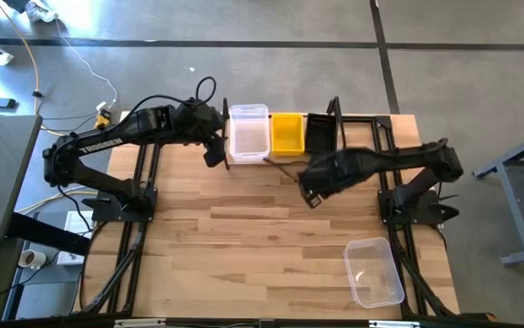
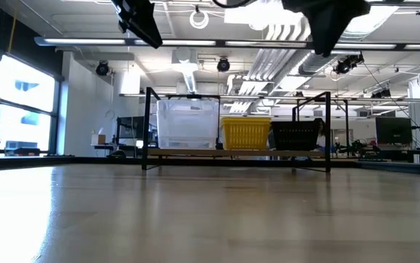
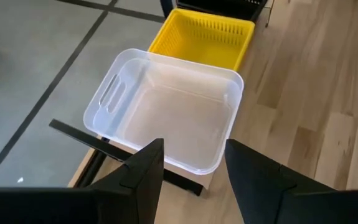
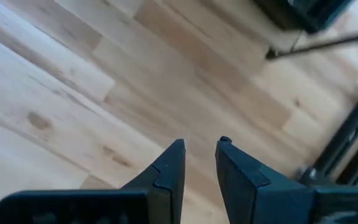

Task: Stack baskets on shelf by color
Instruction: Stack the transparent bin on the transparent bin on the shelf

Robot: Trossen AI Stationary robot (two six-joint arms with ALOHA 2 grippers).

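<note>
Here the left gripper (image 3: 191, 180) has its fingers partly open with nothing between them, hovering just above the near edge of a clear basket (image 3: 172, 112) that sits at the left end of the shelf (image 2: 235, 153). Beside that clear basket stands a yellow basket (image 1: 287, 133), and a black basket (image 1: 320, 132) takes the right end, so the three stand in a row between the shelf's black rod frames. The right gripper (image 4: 198, 163) holds its fingers a narrow gap apart, gripping nothing, raised over bare wooden table (image 1: 243, 228) just in front of the shelf, near the yellow and black baskets. One of the shelf's black rods crosses close by in the right wrist view. A second clear basket (image 1: 374, 271) lies alone on the table near its front right corner, well apart from both grippers.
</note>
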